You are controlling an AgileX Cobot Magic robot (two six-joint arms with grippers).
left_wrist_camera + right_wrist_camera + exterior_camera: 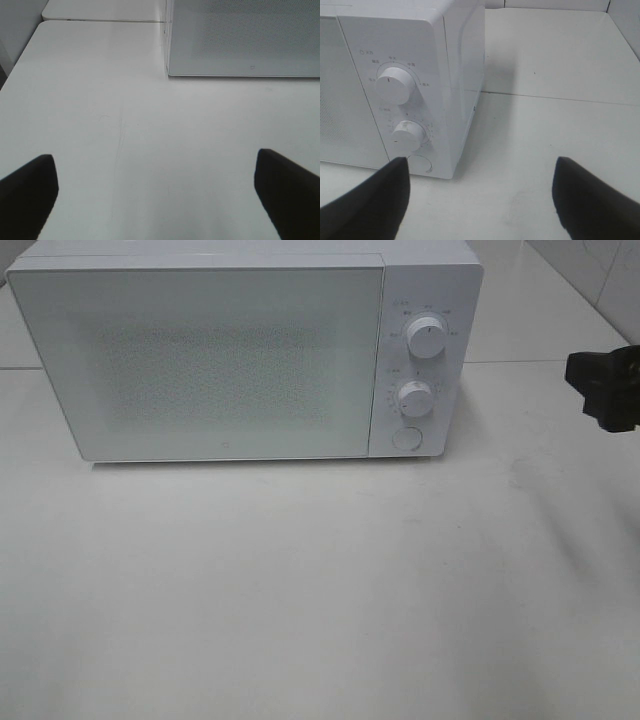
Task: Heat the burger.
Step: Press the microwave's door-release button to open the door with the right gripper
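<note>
Sitting shut on the table (300, 590), the microwave (200, 360) faces the right tool (481, 167).

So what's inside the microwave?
The microwave has its door shut, and the dotted panel shows nothing through, so the inside is hidden. No burger shows in any view.

I see a microwave (430, 300) of smooth, glossy white plastic, its door (210, 360) finely speckled; the table (300, 590) beneath looks matt.
</note>
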